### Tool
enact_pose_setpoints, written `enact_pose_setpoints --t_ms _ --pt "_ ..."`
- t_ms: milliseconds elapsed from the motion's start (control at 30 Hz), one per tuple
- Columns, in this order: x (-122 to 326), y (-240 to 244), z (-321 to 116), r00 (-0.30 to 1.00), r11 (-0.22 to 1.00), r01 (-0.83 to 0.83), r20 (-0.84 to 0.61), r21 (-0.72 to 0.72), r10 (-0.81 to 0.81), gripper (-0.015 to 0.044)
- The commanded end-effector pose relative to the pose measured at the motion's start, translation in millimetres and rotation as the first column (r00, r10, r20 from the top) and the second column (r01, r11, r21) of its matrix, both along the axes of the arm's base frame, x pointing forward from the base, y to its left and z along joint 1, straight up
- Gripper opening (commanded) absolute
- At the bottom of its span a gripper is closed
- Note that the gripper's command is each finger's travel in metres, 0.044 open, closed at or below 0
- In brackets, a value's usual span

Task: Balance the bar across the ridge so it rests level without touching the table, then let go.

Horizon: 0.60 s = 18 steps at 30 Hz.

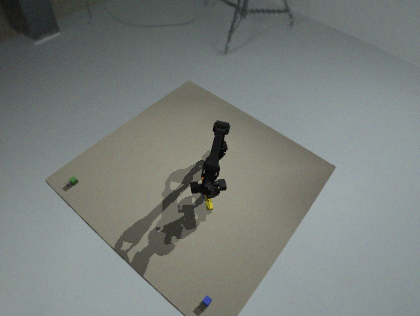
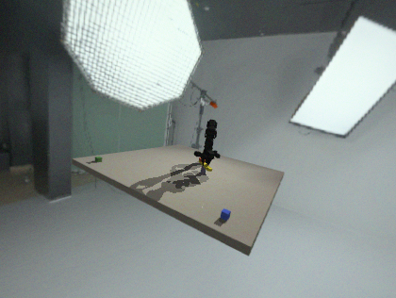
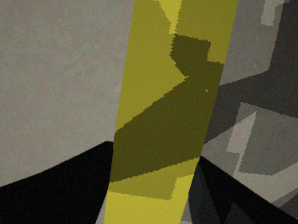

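The yellow bar (image 1: 209, 204) (image 2: 207, 167) (image 3: 170, 100) is between the fingers of my gripper (image 3: 152, 158), which is shut on it. In the wrist view the bar runs from the bottom edge to the top edge, leaning slightly right, with dark shadows across it. In the top and exterior views one yellow end shows past the arm's hand, near the middle of the table (image 1: 280, 200) (image 2: 245, 189). A small grey-purple shape (image 2: 204, 172), seemingly the ridge, shows just below the bar. The arm hides most of it, and I cannot tell whether the bar touches it or is level.
A green cube (image 1: 73, 180) (image 2: 98, 159) lies near the table's left corner. A blue cube (image 1: 207, 301) (image 2: 225, 214) lies near the front corner. A small orange-red bit (image 1: 202, 178) shows beside the arm. The arm's shadows stretch toward the table's front left edge.
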<state>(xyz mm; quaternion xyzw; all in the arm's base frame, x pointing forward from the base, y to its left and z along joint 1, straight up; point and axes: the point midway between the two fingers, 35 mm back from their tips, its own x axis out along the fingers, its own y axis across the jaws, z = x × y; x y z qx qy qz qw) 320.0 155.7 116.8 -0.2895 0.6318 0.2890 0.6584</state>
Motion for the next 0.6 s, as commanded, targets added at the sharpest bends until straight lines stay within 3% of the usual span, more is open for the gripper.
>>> enact_pose_setpoints --t_ms 0,567 --pt "0.0 0.0 -0.3 1.000 1.000 0.000 -0.001 0.000 0.000 0.0157" --pt "0.0 0.0 -0.3 1.000 1.000 0.000 -0.001 0.000 0.000 0.0168"
